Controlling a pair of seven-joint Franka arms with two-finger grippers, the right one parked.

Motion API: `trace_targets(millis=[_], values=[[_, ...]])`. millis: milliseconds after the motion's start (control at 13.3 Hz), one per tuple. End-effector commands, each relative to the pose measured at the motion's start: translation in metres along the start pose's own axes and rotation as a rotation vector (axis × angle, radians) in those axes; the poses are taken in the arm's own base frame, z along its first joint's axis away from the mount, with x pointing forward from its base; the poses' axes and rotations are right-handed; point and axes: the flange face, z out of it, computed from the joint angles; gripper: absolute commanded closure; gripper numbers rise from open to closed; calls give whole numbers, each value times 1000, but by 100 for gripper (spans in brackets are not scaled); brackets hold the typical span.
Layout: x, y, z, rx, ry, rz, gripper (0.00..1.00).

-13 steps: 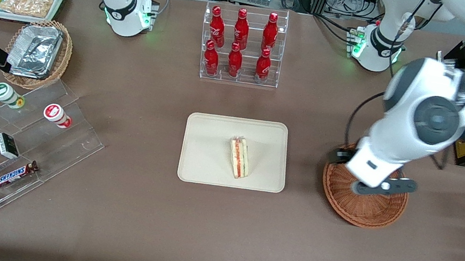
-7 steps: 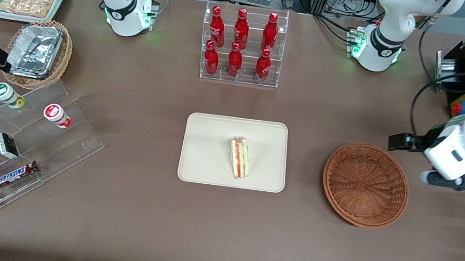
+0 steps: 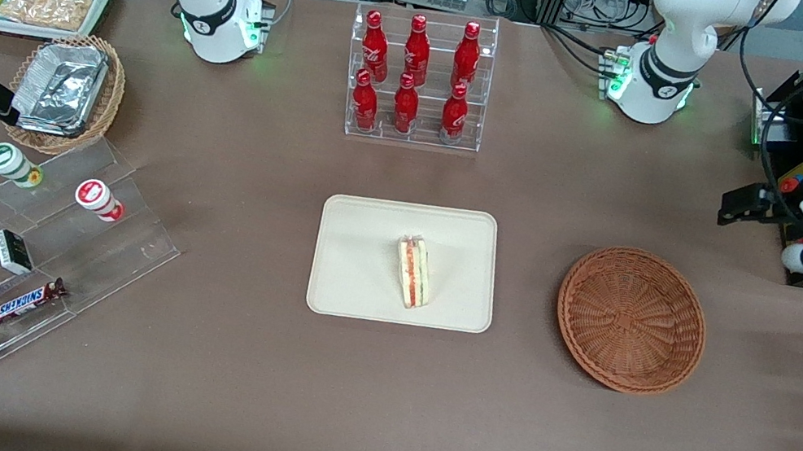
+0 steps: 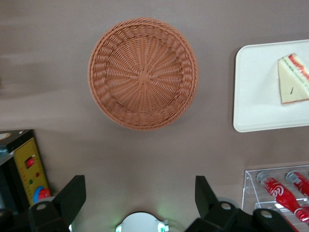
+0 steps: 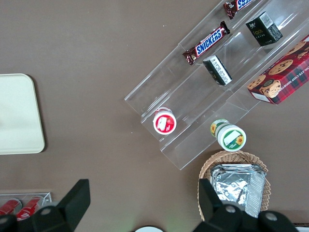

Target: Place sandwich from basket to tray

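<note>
Sandwich (image 3: 413,271) lies on tray (image 3: 358,284); basket (image 3: 631,320) holds nothing. Transfer looks complete. Gripper (image 4: 140,198) high up near the working arm's table end, fingers spread wide, carrying nothing. Nothing apparently left.

Brown table (image 3: 221,359): tray (image 3: 350,283), basket (image 3: 631,320)

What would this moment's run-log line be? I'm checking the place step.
sandwich: on tray | basket: empty | gripper: open, holding nothing, raised at working arm's end of the table
</note>
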Motion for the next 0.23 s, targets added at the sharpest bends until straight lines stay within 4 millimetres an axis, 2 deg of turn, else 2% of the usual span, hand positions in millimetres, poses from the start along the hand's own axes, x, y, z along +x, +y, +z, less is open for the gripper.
trace_targets(millis=[0, 150], values=[[-23, 3, 5, 33, -9, 19, 0], [-29, 4, 12, 36, 1, 18, 0]])
